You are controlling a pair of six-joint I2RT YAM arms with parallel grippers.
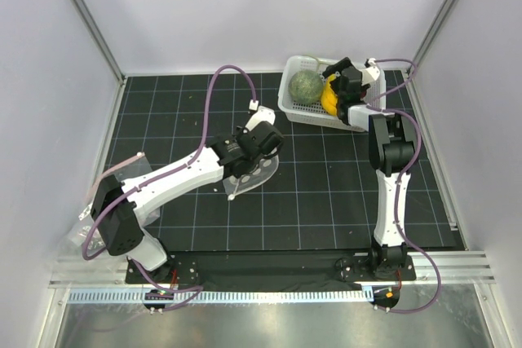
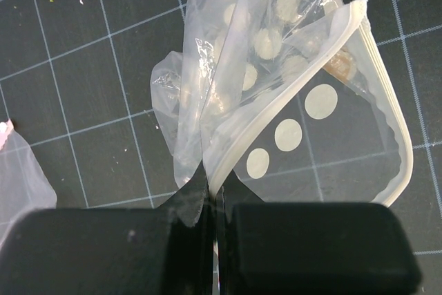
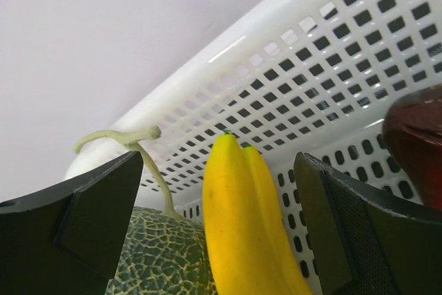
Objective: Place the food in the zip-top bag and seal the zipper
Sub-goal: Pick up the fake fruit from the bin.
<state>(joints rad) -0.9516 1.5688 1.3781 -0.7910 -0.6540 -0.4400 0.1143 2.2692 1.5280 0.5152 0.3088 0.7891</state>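
Black matting (image 1: 326, 201) covers the table, and nearest the bases we see a scrap of clear plastic (image 1: 84, 232) lying beside the left arm's elbow.

Farther out, mid-table, the left gripper (image 2: 215, 236) has its jaws pressed together on the edge of the bag (image 2: 255, 39), pinching it at one end of the zipper (image 2: 397, 122). The bag hangs crumpled above the matting with its mouth gaping, and the zipper curves away in an open loop. White dots are printed on the film. A small brownish patch shows near the far end of the mouth; we cannot tell what it is.

At the far right, the basket (image 3: 324, 81) holds the food. The right gripper (image 3: 219, 164) is down inside it, spread wide and holding nothing. The banana (image 3: 238, 233) stands between its fingers (image 3: 90, 212), not visibly touching either. The melon (image 3: 162, 264) sits against the banana's left side, its pale stem (image 3: 117, 136) curling up toward the basket wall. A dark-red fruit (image 3: 414, 136) shows at the right edge, behind the right finger.
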